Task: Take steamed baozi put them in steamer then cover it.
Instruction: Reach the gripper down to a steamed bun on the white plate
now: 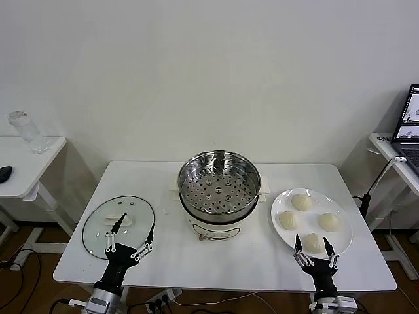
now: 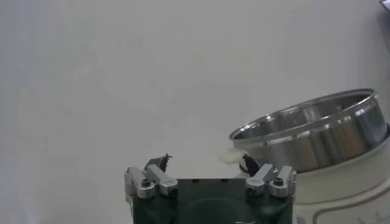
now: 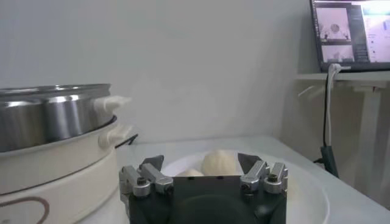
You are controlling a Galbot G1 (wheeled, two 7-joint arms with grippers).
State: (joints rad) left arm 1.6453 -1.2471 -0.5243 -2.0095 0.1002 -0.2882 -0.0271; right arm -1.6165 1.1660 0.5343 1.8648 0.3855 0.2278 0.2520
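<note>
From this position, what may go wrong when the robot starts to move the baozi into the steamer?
1. The four baozi lie close together on the white plate; the open right gripper, near the front one, might nudge a neighbour.
2. The steamer has a raised wall, so a bun carried low could hit its rim.
3. The glass lid lies flat by the open left gripper; its low white handle may slip.

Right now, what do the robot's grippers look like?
Both look alike. The left gripper and right gripper are black, with thin silvery metal linkages and dark pointed fingertips. Small screws show on the silver knuckles.
</note>
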